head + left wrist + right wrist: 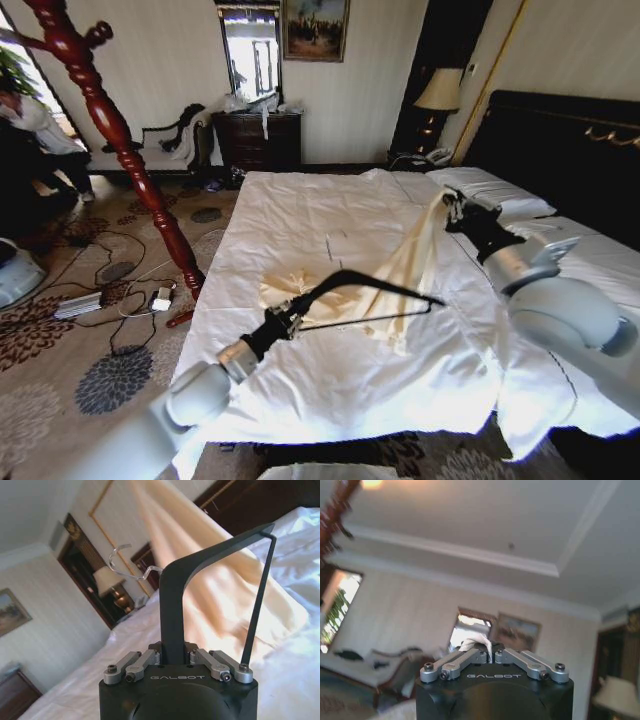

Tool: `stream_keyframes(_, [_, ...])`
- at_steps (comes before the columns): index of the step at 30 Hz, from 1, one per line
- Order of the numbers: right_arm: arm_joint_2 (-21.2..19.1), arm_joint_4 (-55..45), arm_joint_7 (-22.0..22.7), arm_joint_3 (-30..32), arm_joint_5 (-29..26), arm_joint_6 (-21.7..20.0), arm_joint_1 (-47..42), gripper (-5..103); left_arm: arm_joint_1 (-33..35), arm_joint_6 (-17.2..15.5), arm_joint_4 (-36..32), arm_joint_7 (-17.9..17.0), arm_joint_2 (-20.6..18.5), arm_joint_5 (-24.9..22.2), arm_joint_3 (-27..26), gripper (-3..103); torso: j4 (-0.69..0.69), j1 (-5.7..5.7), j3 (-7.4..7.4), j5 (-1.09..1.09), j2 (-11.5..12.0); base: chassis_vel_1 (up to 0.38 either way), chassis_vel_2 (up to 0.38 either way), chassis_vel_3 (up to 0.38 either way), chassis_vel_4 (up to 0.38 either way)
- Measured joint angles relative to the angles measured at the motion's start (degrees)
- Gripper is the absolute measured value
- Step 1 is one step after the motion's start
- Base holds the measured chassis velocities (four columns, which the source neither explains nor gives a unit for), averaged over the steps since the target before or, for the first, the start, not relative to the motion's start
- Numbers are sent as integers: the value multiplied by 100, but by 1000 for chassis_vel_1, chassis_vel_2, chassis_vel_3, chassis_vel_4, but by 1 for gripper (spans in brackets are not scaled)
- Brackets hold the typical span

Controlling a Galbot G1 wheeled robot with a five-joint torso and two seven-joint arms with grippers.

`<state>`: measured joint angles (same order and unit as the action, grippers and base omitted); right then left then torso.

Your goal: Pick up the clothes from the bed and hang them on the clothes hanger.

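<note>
the left claw [290, 322] was clamped on one arm of the black clothes hanger [385, 283], holding it out over the middle of the white bed [300, 215], the triangle lying nearly level above the duvet. in the left wrist view the fingers [150, 656] were pressed against the hanger's [172, 605] flat black arm, its silver hook [125, 562] curling away to the left. the right claw [452, 208] was raised above the bed's right half, pinching the top of the cream shirt [415, 262]; a tuft of pale fabric [479, 645] showed between its closed fingers [462, 659] in the right wrist view. the shirt hung from that claw in a long slanted drape, passing just behind the hanger, with its lower part bunched on the duvet below. a turned red wooden coat stand [120, 140] rose from the patterned carpet [60, 340] to the left of the bed.
</note>
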<state>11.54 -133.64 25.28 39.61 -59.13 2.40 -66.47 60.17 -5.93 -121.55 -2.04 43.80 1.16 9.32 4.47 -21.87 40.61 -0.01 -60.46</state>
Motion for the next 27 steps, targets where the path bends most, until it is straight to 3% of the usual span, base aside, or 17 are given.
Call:
stream_keyframes(5, [-51, 57, -189, 52, -99, 275, 333, 1, -192, 57, 324, 18, 71, 102, 462, 20, -1, 0, 1, 0, 0, 0, 0, 0, 0])
stream_keyframes(9, [-42, 104, -189, 80, -155, 325, 438, 1, -119, 140, 421, 19, 95, 350, 440, 20, 0, 0, 0, 1, 0, 0, 0, 0, 0])
stream_keyframes(14, [10, 101, -189, 109, -210, 354, 509, 1, 54, 150, 547, -138, 214, 632, 146, 20, -2, 0, 0, 0, 0, 0, 0, 0, 0])
stream_keyframes(19, [94, 93, -179, 112, -209, 356, 503, 1, 228, -50, 616, -532, 423, 883, -353, 20, -1, 0, 0, 1, 0, 0, 0, 0, 0])
stream_keyframes(27, [165, 117, -48, 126, -123, 241, 286, 1, 519, -84, 261, -676, 359, 529, -827, 20, -1, 0, 0, 1, 0, 0, 0, 0, 0])
